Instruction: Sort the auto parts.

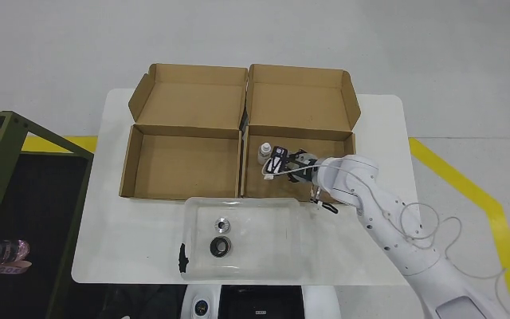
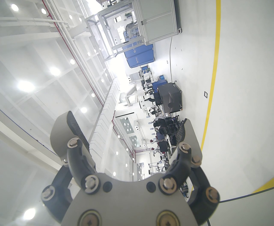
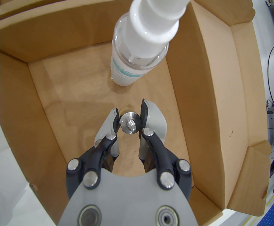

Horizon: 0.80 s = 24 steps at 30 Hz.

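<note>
Held: round metal part [image 3: 130,126], pinched in right end effector [image 3: 129,116], stud axis pointing back at wrist. Floor of cardboard box [image 3: 214,85] directly beneath; bottle [image 3: 137,53] upright just ahead. Likely straight-down release. Spare: left end effector [image 2: 127,119], fingers spread, empty.

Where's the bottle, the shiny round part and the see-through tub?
bottle [image 3: 132,68]: right wrist view, its clear body.
shiny round part [image 3: 130,125]: right wrist view, its flat top.
see-through tub [image 1: 239,201]: top view, its far rim.

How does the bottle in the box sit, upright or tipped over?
Upright. The clear bottle stands on its base on the floor of the cardboard box, its white cap pointing up.
</note>
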Motion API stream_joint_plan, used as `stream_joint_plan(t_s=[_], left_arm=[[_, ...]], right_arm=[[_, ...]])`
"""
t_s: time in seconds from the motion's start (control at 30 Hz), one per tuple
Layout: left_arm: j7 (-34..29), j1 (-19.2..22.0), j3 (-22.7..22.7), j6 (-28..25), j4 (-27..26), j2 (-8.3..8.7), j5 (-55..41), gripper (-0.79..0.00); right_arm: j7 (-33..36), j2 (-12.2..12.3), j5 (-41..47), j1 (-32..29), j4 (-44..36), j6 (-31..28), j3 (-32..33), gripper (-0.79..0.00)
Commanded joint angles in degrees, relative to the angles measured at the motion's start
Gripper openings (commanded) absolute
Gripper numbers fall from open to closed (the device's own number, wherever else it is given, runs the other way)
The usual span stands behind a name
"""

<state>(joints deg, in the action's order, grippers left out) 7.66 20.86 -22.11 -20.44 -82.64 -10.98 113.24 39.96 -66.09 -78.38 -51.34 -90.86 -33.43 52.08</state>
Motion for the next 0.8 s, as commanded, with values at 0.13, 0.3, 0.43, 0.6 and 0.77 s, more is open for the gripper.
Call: stream_joint_plan(t_s=[0.13,0.3,0.43,0.6,0.77], left_arm=[[0.0,0.0,0.0,0.0,0.0,0.0,0.0,0.0],[0.0,0.0,0.0,0.0,0.0,0.0,0.0,0.0],[0.0,0.0,0.0,0.0,0.0,0.0,0.0,0.0],[0.0,0.0,0.0,0.0,0.0,0.0,0.0,0.0],[0.0,0.0,0.0,0.0,0.0,0.0,0.0,0.0]], right_arm=[[-1.3,-0.3,0.3,0.0,0.3,0.7,-0.1,-0.065],[-3.5,0.1,1.5,-2.1,-3.3,2.4,2.3,0.0],[-4.3,0.7,2.3,-4.6,-7.9,2.2,5.1,0.0],[-6.0,1.6,3.0,-8.7,-14.1,1.3,8.6,0.0],[-8.4,2.1,4.1,-12.6,-18.9,0.2,10.5,0.0]])
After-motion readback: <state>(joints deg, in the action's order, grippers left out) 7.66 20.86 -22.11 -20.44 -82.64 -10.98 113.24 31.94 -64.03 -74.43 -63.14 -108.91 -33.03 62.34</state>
